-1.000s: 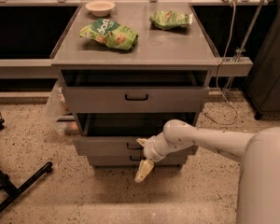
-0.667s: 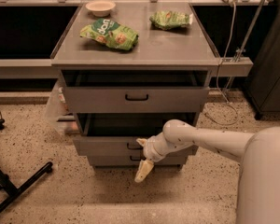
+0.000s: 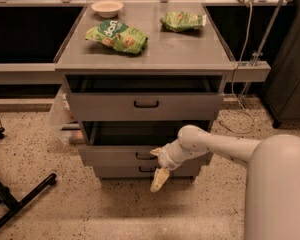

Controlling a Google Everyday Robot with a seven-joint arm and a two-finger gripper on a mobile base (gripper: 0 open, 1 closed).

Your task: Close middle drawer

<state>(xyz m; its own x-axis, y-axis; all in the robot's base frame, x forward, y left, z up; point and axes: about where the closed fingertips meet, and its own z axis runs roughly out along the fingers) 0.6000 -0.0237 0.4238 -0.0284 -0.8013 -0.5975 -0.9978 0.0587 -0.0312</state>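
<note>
The middle drawer [image 3: 115, 155] is the second of three grey drawers in the cabinet and stands pulled out a little, its dark tray showing above its flat front. Its small black bar handle [image 3: 141, 156] sits at the middle of the front. My gripper [image 3: 159, 179] hangs from the white arm just right of and below that handle, in front of the lowest drawer [image 3: 120, 172], pointing down at the floor.
The top drawer [image 3: 145, 105] is also pulled out slightly. On the cabinet top [image 3: 190, 49] lie two green snack bags [image 3: 116, 36] [image 3: 182, 20] and a white bowl [image 3: 107, 7]. A black stand leg [image 3: 20, 199] lies on the floor at left. A cable [image 3: 237, 109] hangs at right.
</note>
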